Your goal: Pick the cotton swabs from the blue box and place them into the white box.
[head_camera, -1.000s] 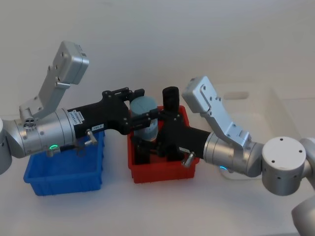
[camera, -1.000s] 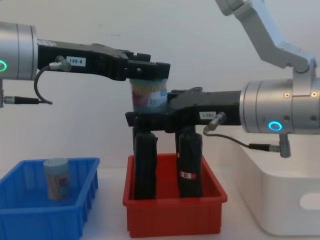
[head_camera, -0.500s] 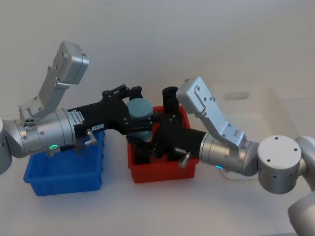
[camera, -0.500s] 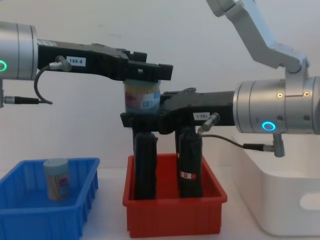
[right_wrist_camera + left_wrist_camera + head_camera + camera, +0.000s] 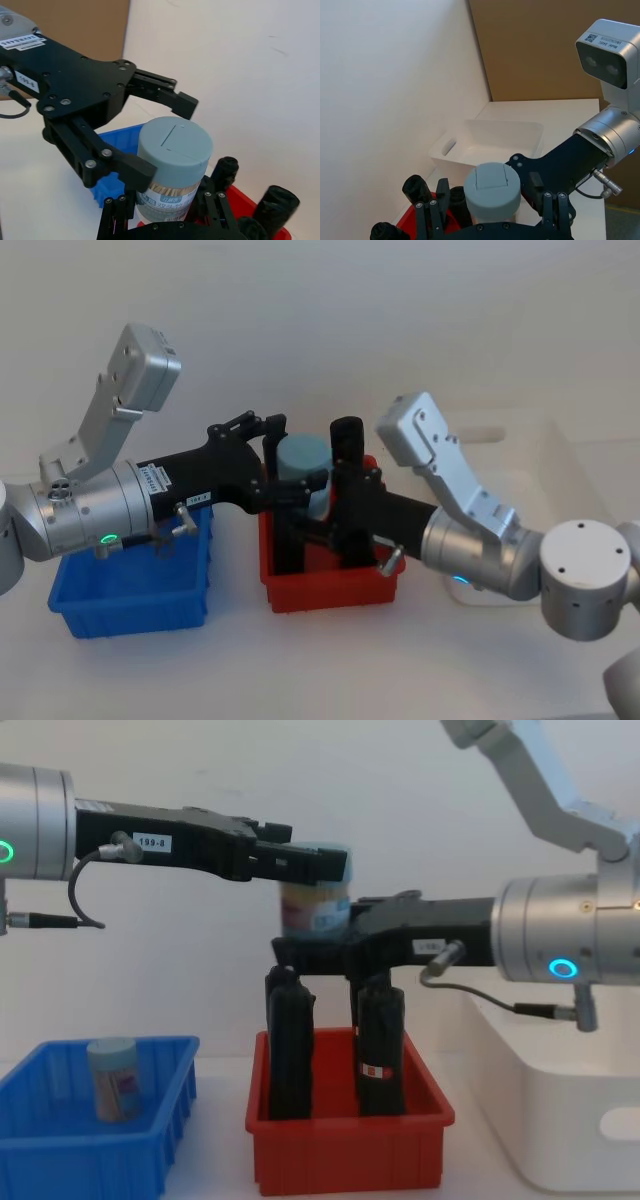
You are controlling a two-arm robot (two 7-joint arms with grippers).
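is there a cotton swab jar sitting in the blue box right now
Yes, in the chest view one cotton swab jar stands upright inside the blue box.

One jar of cotton swabs, translucent with a pale blue lid and a coloured label, hangs upright above the red bin, its base gripped by the right claw; a second jar stands upright in the ribbed blue box, just left of the red bin; the glossy white box sits to the red bin's right.
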